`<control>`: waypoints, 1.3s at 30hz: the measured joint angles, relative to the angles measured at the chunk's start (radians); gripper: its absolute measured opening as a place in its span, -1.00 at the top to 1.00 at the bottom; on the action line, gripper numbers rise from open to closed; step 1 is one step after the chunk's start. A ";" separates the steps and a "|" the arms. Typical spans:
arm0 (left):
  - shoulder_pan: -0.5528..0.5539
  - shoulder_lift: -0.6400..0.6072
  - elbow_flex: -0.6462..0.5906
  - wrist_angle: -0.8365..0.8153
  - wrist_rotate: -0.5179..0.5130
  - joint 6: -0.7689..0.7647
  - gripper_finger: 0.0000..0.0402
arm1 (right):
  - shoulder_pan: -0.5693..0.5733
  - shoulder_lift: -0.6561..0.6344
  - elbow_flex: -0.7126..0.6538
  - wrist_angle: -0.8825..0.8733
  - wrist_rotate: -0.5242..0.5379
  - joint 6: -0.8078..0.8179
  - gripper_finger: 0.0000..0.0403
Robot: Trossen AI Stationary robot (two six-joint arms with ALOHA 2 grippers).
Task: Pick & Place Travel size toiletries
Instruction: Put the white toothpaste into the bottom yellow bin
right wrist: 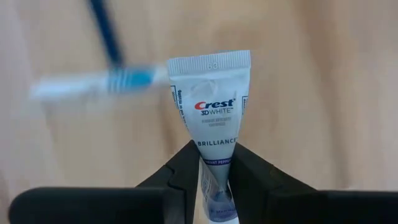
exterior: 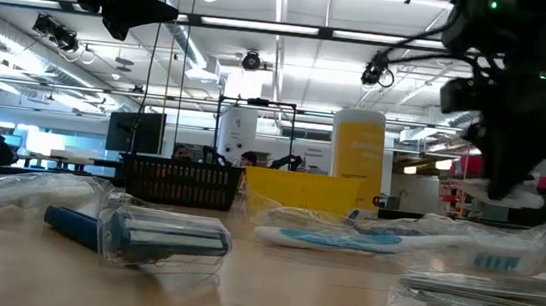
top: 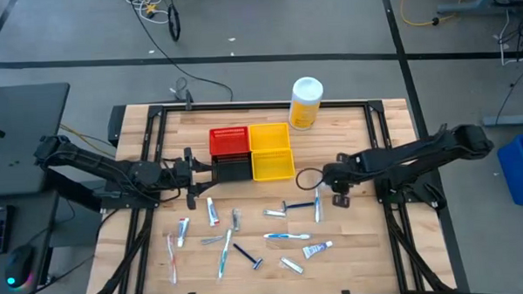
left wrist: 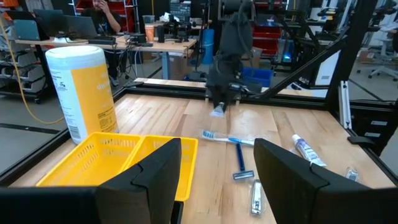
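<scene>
Clamped in the right pincer, the toothpaste tube hangs above the tabletop; carry it level. Left pincer waits, apart.

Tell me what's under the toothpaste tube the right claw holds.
The toothpaste tube hangs in the right claw above bare wooden table, beside a toothbrush. The claw's fingers cover its cap end.

White toothpaste tube pinched betw fingers, above table; other toiletries scattered on wood.
</scene>
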 joint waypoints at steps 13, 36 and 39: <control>0.000 0.000 0.000 0.014 -0.007 0.030 -0.06 | -0.096 0.149 0.002 0.946 0.074 -0.249 0.58; 0.000 0.000 0.000 0.021 -0.002 0.029 -0.06 | -0.259 0.604 0.359 0.583 -0.085 -0.394 0.51; 0.000 0.000 0.000 0.021 -0.002 0.029 -0.06 | -0.264 0.604 0.359 0.582 -0.086 -0.394 0.46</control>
